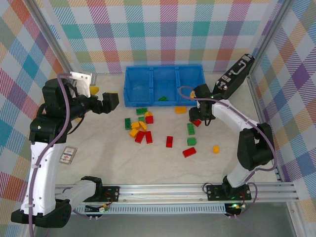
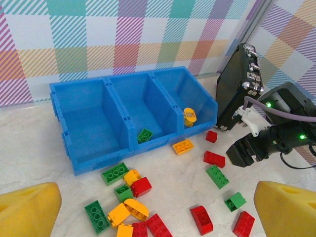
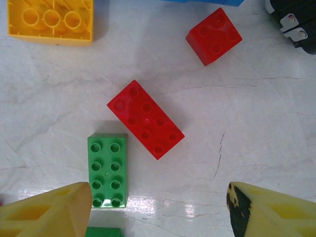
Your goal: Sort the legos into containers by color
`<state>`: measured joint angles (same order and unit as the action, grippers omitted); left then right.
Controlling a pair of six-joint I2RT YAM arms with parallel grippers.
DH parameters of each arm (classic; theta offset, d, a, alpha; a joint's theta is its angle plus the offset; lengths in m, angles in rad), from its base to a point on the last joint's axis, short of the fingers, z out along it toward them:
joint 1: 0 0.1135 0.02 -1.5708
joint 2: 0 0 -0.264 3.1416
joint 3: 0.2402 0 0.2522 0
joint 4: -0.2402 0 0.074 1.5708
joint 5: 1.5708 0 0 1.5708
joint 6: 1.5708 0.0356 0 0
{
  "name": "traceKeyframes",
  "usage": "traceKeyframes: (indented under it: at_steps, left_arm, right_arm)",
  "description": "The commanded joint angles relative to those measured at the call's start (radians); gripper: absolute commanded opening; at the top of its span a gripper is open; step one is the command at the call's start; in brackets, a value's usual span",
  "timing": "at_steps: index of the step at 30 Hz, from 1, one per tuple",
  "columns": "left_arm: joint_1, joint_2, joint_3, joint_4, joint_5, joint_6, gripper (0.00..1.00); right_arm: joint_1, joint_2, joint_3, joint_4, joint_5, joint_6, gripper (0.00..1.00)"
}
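Where I am seeing open room: the near half of the tabletop (image 1: 123,170) is lying bare between the loose legos and the metal rail (image 1: 173,188) by the arm bases.
Edges: checked walls are closing in the back and both sides. A black briefcase (image 1: 236,74) is leaning at the right wall, near the tray's right end.
Containers: the blue tray (image 1: 148,103) is sitting at back centre, its three compartments side by side. I am seeing a small green lego (image 2: 144,135) in the middle one and a yellow piece (image 2: 189,116) in the right one.
Legos: the main cluster (image 1: 140,129) is lying just in front of the tray, with others scattering toward the right arm.
Left tool (image 1: 111,102): hanging left of the tray, fingers spread wide, gripping nothing.
Right tool (image 3: 158,207): hovering over a red lego (image 3: 145,120) and a long green lego (image 3: 107,170) lying just beside each other, fingers wide apart, nothing between them.
Hard to make out: from above, the right arm is covering most of that red lego. The right wrist view is cutting off an orange brick (image 3: 49,19) at its top edge. I am not managing to identify the white object (image 1: 81,80) behind the left arm.
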<state>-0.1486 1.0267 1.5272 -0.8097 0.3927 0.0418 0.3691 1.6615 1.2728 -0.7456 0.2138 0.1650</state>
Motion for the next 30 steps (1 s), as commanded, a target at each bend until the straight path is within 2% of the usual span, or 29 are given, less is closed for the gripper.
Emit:
traceKeyframes:
  at_steps: [1, 8, 22, 25, 30]
  left_arm:
    - [-0.009, 0.015, 0.005, 0.011, 0.011, 0.003, 1.00]
    - [-0.011, 0.041, 0.023, 0.001, 0.012, 0.006, 1.00]
    - [-0.014, 0.079, 0.040, -0.005, 0.011, 0.009, 1.00]
    - [-0.016, 0.084, 0.042, -0.006, 0.011, 0.012, 1.00]
    - [-0.016, 0.088, 0.044, -0.008, 0.006, 0.012, 1.00]
  right_arm:
    - [-0.004, 0.067, 0.055, -0.008, -0.081, -0.028, 0.75]
    - [-0.013, 0.185, 0.090, 0.038, -0.124, -0.015, 0.81]
    - [-0.029, 0.317, 0.132, 0.055, -0.054, -0.012, 0.85]
    - [-0.035, 0.335, 0.140, 0.056, -0.053, -0.014, 0.83]
    - [-0.037, 0.358, 0.155, 0.048, -0.048, -0.018, 0.70]
